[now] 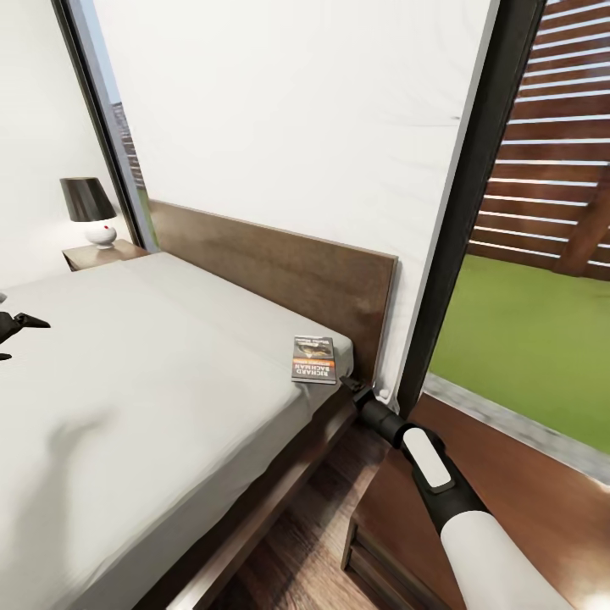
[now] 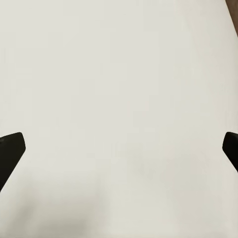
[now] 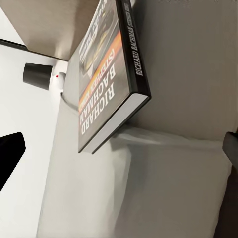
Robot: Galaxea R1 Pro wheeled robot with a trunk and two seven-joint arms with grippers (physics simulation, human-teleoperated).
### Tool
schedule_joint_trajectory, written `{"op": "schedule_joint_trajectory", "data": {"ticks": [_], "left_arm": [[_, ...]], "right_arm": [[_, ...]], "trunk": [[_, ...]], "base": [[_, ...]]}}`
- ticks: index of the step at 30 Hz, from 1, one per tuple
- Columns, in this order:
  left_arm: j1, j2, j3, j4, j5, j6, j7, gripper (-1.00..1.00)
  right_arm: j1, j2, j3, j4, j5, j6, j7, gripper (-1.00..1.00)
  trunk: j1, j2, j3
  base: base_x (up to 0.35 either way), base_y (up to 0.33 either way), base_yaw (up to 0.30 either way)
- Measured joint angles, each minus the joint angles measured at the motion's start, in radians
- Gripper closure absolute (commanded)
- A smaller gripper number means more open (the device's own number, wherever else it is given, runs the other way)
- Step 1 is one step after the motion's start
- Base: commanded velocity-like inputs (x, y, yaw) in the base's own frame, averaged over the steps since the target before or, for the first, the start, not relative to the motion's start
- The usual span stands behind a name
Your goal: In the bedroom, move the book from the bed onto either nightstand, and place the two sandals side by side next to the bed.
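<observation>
1. Bedroom: white wall, dark-framed window [image 1: 474, 195] on the right, green lawn outside, wood-plank floor [image 1: 313, 542] beside the bed.
2. Bed [image 1: 127, 390]: pale grey mattress across most of the head view, dark headboard [image 1: 280, 271] along its far edge, dark frame along the near side.
3. Near nightstand [image 1: 508, 508]: glossy brown top just beside the bed's head-end corner, under the right arm. Far nightstand [image 1: 102, 252] beyond the opposite side, carrying a lamp [image 1: 89, 210].
4. Book [image 1: 313, 359]: flat on the mattress at the head-end corner nearest the window, close to the side edge and almost against the headboard, cover up.
5. Right gripper [image 1: 354, 386]: low at the mattress side edge, just beside the book's corner, not touching it. Fingers [image 3: 10, 153] spread wide in the right wrist view, book between and ahead, nothing held.
6. Left gripper [image 1: 13, 326]: over the mattress at the far-left edge of the head view, jaws apart, empty; bare sheet in the left wrist view.
7. Step in hand, judged: reach for the book. Slide in level with the mattress, bracket the spine-side edge, close only once the thin cover sits well between the pads. Risk: pushing the book into the headboard, or pinching sheet with it.
8. Sandals: nothing to report here.
</observation>
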Motion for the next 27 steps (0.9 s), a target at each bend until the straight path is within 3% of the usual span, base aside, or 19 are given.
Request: {"op": "schedule_joint_trajectory", "data": {"ticks": [17, 27], "left_arm": [[0.000, 0.001, 0.000, 0.000, 0.000, 0.000, 0.000, -1.00], [0.000, 0.001, 0.000, 0.000, 0.000, 0.000, 0.000, -1.00]], "right_arm": [[0.000, 0.001, 0.000, 0.000, 0.000, 0.000, 0.000, -1.00], [0.000, 0.001, 0.000, 0.000, 0.000, 0.000, 0.000, -1.00]], "trunk": [[0.000, 0.000, 0.000], [0.005, -0.002, -0.039]], "base": [[0.000, 0.000, 0.000], [0.000, 0.000, 0.000]]}}
